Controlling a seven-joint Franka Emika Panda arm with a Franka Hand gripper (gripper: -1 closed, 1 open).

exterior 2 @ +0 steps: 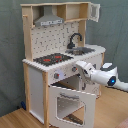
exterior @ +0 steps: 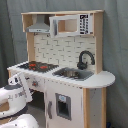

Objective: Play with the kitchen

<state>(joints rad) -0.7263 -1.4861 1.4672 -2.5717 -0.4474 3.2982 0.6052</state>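
The kitchen (exterior: 65,50) (exterior 2: 60,35) is a tall white and light-wood toy with a black-and-red stovetop (exterior: 37,65) (exterior 2: 52,59), a black faucet (exterior: 85,59) (exterior 2: 75,40) over a sink (exterior: 72,74) (exterior 2: 82,50), and a grey hood (exterior: 39,26) (exterior 2: 49,20). Its windowed oven door (exterior 2: 72,102) hangs open, swung out sideways. My gripper (exterior 2: 78,67) (exterior: 20,81) is at the front panel just under the stovetop, close to the knobs (exterior 2: 57,75). Whether it touches a knob does not show.
A grey-green curtain (exterior: 117,50) hangs behind the kitchen. In the second exterior view, wooden floor (exterior 2: 15,117) lies in front and a small upper cupboard door (exterior 2: 93,11) stands ajar. My white arm (exterior 2: 107,77) reaches in above the open oven door.
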